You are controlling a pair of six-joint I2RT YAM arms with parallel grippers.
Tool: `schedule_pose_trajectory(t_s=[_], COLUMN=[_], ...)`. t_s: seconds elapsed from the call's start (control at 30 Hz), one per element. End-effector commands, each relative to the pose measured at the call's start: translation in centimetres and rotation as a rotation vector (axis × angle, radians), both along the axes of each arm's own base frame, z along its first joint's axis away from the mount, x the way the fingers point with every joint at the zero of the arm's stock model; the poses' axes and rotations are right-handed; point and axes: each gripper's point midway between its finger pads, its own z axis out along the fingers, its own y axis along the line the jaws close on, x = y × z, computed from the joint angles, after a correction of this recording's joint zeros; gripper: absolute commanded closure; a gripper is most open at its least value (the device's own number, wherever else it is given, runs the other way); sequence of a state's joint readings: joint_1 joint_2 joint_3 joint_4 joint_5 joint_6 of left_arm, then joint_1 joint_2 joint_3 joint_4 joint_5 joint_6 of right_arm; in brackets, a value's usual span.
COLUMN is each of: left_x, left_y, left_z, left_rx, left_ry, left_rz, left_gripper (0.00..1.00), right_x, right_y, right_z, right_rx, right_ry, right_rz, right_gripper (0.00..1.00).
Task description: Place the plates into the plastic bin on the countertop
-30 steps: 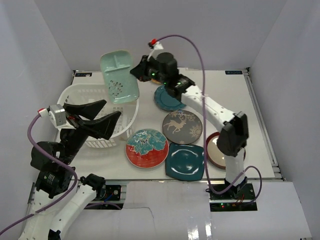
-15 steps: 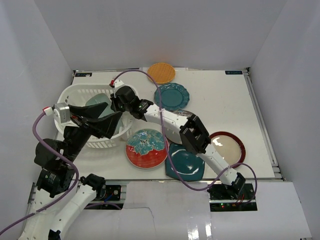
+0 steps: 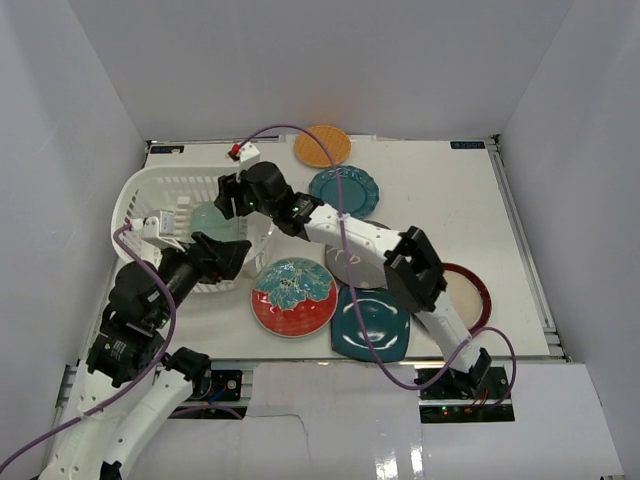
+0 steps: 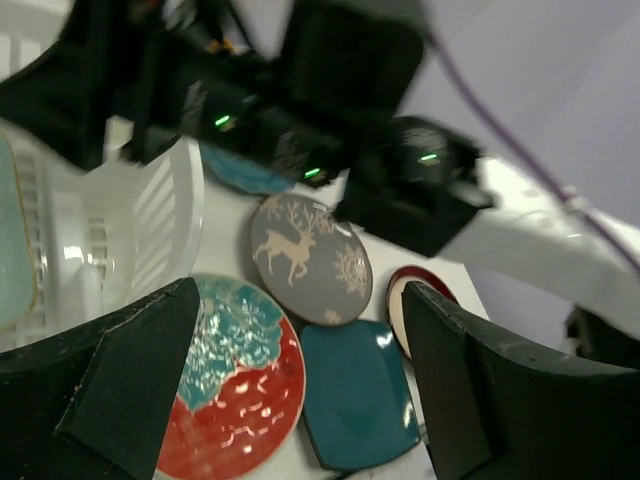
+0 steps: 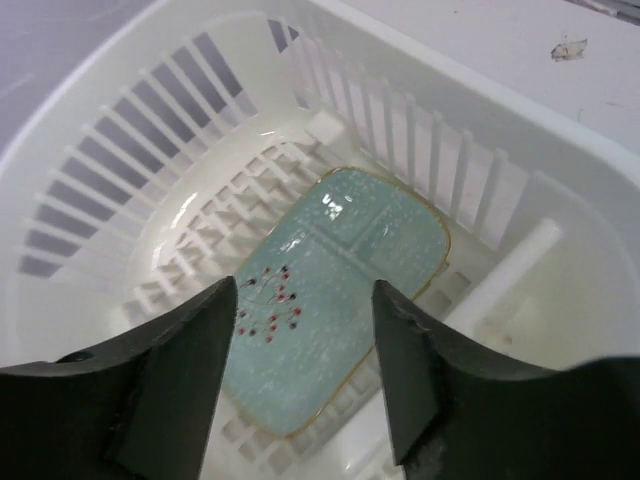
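- The right gripper [image 5: 305, 298] hangs right over the plastic bin [image 5: 400, 130] with its fingers spread apart and nothing between them. Looks like it's there because it's the drop-off spot.
- Directly below that claw, the pale aqua squarish plate [image 5: 350, 250] lies flat on the bin floor and clear of both fingers, so that one reads as delivered.
- The bin's slotted walls ring the claw on all sides. Going straight up is probably the clean way out, since a sideways move could clip the rim.
- The left gripper [image 4: 300, 300] is also wide apart and empty. It hovers with the bin's near rim just off to its left.
- Below and ahead of the left claw sit the red-rimmed floral plate [image 4: 235, 385], the grey deer plate [image 4: 305, 255] and the dark teal square plate [image 4: 360, 395], packed close together with edges touching or nearly so.
- A sliver of the maroon-rimmed cream plate [image 3: 470, 290] shows further to its right.
- The right arm stretches right across that cluster, over the deer plate, so the left claw can't really go for anything there until it clears.
- The teal scalloped plate [image 3: 343, 190] and orange woven plate [image 3: 322, 145] are out on the countertop [image 3: 450, 190], beyond the right claw and to its right.
- Rough tally: one plate in, six to go.
- All the plates lie flat, so getting a finger under a rim is probably the tricky bit.
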State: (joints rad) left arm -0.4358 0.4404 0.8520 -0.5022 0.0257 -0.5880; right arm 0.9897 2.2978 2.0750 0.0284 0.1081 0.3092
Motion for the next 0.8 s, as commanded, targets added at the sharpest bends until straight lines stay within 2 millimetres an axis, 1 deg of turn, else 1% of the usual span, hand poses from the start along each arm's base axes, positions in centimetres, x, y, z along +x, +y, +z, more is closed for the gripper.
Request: schedule_pose_trajectory(t_s=[0.0, 0.03, 0.07, 0.1, 0.13, 0.17, 0.2, 0.23, 0.27, 0.3, 0.33, 0.37, 0.4, 0.43, 0.47, 0.5, 0.53, 0.57, 0.63, 0.67, 0.7, 0.73, 0.77], left_x=[-1.0, -1.3, -1.6, -2.2, -2.4, -2.6, -2.9, -3.0, -3.2, -3.4, -3.5, -3.5, -3.6, -3.7, -3.7, -3.6, -3.4, -3.0, -2.2, -1.8, -1.3, -1.1, -1.3], left_y=[-0.8, -1.3, -1.8, -2.7, -3.2, -3.5, -3.9, -4.2, -4.5, -4.9, -5.1, -5.2, -5.4, -5.5, -5.5, -5.5, -5.3, -5.4, -5.6, -6.0, -6.4, -6.8, -7.3], left_z=[-4.4, -5.1, -5.6, -6.2, -7.5, -8.1, -8.7, -9.9, -10.5, -11.1, -12.9, -13.8, -14.3, -15.6, -15.9, -16.0, -15.9, -14.7, -12.4, -11.4, -9.2, -8.4, -7.8], left_rx=[0.005, 0.000, -0.018, -0.031, -0.034, -0.049, -0.048, -0.045, -0.049, -0.060, -0.054, -0.056, -0.065, -0.057, -0.053, -0.050, -0.040, -0.041, -0.028, -0.024, -0.033, -0.028, -0.008], left_ry=[0.197, 0.229, 0.263, 0.296, 0.338, 0.370, 0.398, 0.432, 0.457, 0.487, 0.543, 0.571, 0.589, 0.626, 0.633, 0.636, 0.623, 0.586, 0.488, 0.453, 0.374, 0.338, 0.298], left_rz=[-0.043, -0.066, -0.091, -0.151, -0.171, -0.184, -0.212, -0.224, -0.237, -0.258, -0.260, -0.263, -0.263, -0.262, -0.259, -0.254, -0.239, -0.240, -0.259, -0.280, -0.304, -0.327, -0.382], left_gripper=[0.09, 0.12, 0.18, 0.21, 0.24, 0.28, 0.30, 0.32, 0.34, 0.36, 0.37, 0.37, 0.37, 0.37, 0.37, 0.36, 0.34, 0.32, 0.29, 0.24, 0.22, 0.20, 0.17], right_x=[-1.1, -1.3, -2.3, -1.1, -1.9, -1.0, -1.5, -1.9, -1.0, -1.1, -0.9, -1.5, -0.8, -0.9, -0.2, -0.6, -0.4, -0.3, 0.1, 0.3, 0.2, 0.2, 0.2], right_y=[-5.2, -6.7, -9.4, -12.3, -14.2, -18.4, -20.3, -23.2, -27.4, -29.8, -32.2, -34.5, -38.2, -40.1, -43.1, -43.5, -44.2, -44.6, -44.8, -44.9, -44.8, -44.8, -44.8], right_z=[10.2, 9.9, 13.4, 12.9, 8.1, 9.5, 8.2, 3.2, 3.7, 2.1, 0.5, -1.7, -3.4, -5.5, -6.6, -7.2, -7.7, -9.0, -10.1, -11.7, -12.3, -13.0, -14.1], right_rx=[0.159, 0.153, 0.210, 0.207, 0.153, 0.179, 0.173, 0.117, 0.131, 0.104, 0.083, 0.043, 0.015, -0.007, 0.001, 0.033, 0.049, 0.048, 0.041, 0.037, 0.045, 0.047, 0.050], right_ry=[-0.092, -0.078, -0.110, -0.099, 0.000, -0.004, 0.035, 0.132, 0.117, 0.148, 0.176, 0.207, 0.261, 0.305, 0.332, 0.372, 0.395, 0.427, 0.454, 0.498, 0.524, 0.544, 0.568], right_rz=[0.005, 0.002, 0.002, -0.041, -0.018, -0.065, -0.051, -0.096, -0.175, -0.215, -0.253, -0.276, -0.341, -0.366, -0.411, -0.375, -0.387, -0.396, -0.400, -0.400, -0.388, -0.386, -0.385], right_gripper=[0.40, 0.45, 0.48, 0.61, 0.67, 0.80, 0.84, 0.86, 0.85, 0.82, 0.76, 0.67, 0.52, 0.46, 0.39, 0.38, 0.37, 0.36, 0.34, 0.34, 0.34, 0.34, 0.34])
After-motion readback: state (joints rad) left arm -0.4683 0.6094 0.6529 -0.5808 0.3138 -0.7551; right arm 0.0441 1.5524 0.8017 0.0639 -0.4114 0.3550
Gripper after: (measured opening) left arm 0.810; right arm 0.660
